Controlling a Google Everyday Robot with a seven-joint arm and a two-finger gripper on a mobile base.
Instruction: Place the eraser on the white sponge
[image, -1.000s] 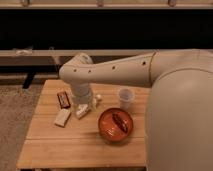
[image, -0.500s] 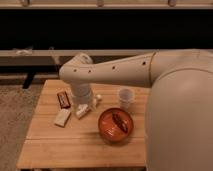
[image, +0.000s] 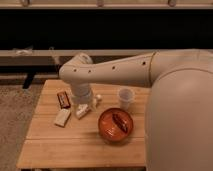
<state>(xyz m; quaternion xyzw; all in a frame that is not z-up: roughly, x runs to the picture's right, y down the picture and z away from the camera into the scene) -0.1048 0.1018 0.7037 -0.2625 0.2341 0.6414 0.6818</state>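
The eraser (image: 63, 99), a dark block with a red-orange face, lies on the wooden table (image: 75, 145) at the back left. The white sponge (image: 62, 117), a plain off-white pad, lies just in front of it, and the two are apart. My arm reaches in from the right and bends down over the table. My gripper (image: 82, 105) hangs well above the table just right of the eraser and the sponge, largely hidden by the wrist.
A white bottle-like object (image: 83, 111) lies by the gripper. A clear plastic cup (image: 125, 97) stands to the right. An orange bowl (image: 115, 125) holding a brown item sits in front of the cup. My arm covers the table's right side.
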